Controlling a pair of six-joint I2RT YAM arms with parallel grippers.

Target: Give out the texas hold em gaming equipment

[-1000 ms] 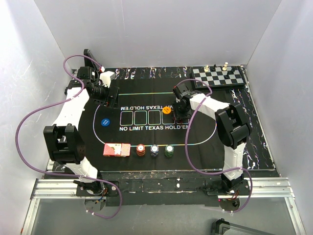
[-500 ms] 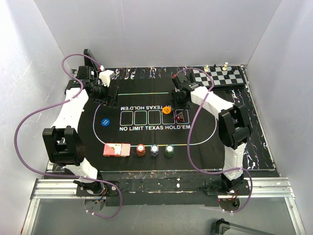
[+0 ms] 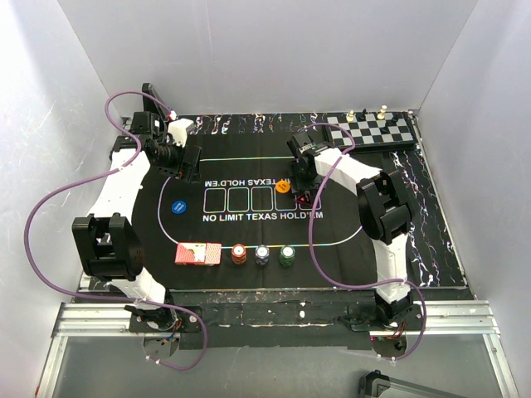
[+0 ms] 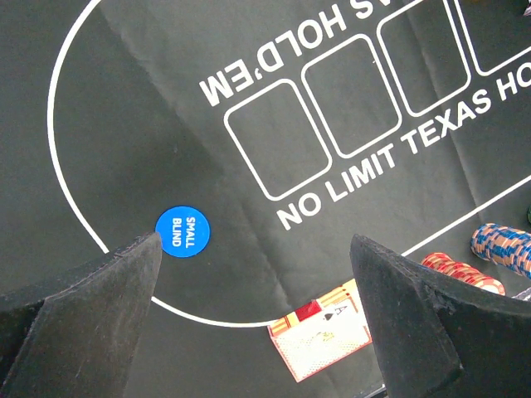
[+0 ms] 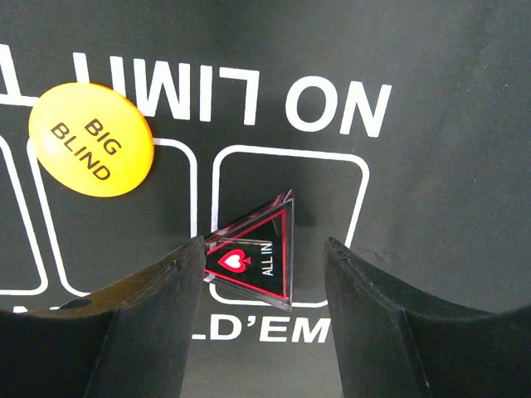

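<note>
The dark triangular "ALL IN" marker (image 5: 255, 261) lies in the rightmost card outline on the mat (image 3: 332, 217). My right gripper (image 5: 264, 249) stands open around it. The left finger (image 5: 158, 307) is at the marker's corner and the right finger (image 5: 390, 315) is apart from it. A yellow "BIG BLIND" disc (image 5: 91, 139) lies just left of the marker. The blue "SMALL BLIND" disc (image 4: 183, 231) lies at the mat's left end below my open, empty left gripper (image 4: 255, 245). The red card pack (image 3: 198, 254) and red (image 3: 239, 254), blue (image 3: 262, 254) and green (image 3: 287, 254) chip stacks line the near edge.
A chessboard (image 3: 371, 128) with pieces stands at the back right corner, off the felt. White walls close in the table on three sides. The purple cables (image 3: 50, 207) loop out from both arms.
My right gripper opened and left the triangular marker on the mat, drew back toward the far side, then came a little nearer again. The left arm has not moved.
</note>
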